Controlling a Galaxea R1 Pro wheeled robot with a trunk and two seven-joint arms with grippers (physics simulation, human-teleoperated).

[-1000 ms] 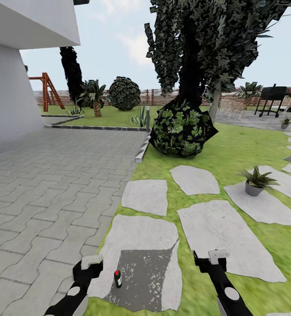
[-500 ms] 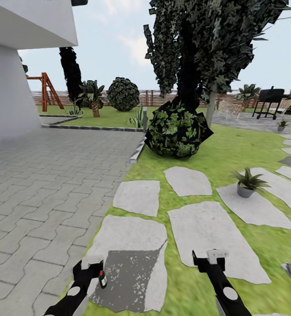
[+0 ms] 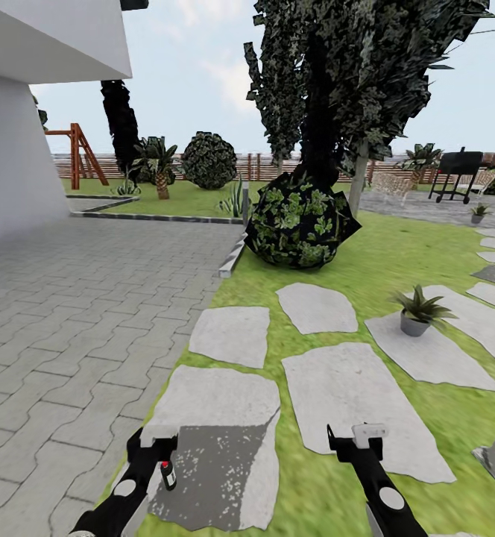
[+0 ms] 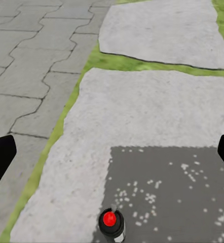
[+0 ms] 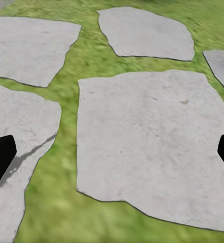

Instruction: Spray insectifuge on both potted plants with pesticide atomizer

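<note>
1. Low in the frame of the head view, the pesticide atomizer (image 3: 168, 474) stands upright on a dark, speckled patch of a stepping stone (image 3: 210, 403), just beside the left gripper (image 3: 152, 446) and not yet picked up.
2. Seen from the left wrist view, the bottle's red top (image 4: 109, 218) sits at the bottom centre of the frame, between the two dark fingertips (image 4: 0, 159) at the left and right edges; the jaws stand wide apart and hold nothing, a spread that looks meant to let the arm come down around the bottle.
3. Over at lower right in the head view, the right gripper (image 3: 358, 440) hangs above a neighbouring stone; its wrist view shows the fingers (image 5: 0, 157) at the frame's far edges, equally wide and empty, apparently kept out of the way while the left arm works.
4. One potted plant (image 3: 419, 311) sits on a stone at right of centre, well apart from the bottle; another small potted plant (image 3: 479, 213) shows far off at upper right, too small to identify with certainty.
5. Spraying has not begun; the grasp looks like the step in hand.
</note>
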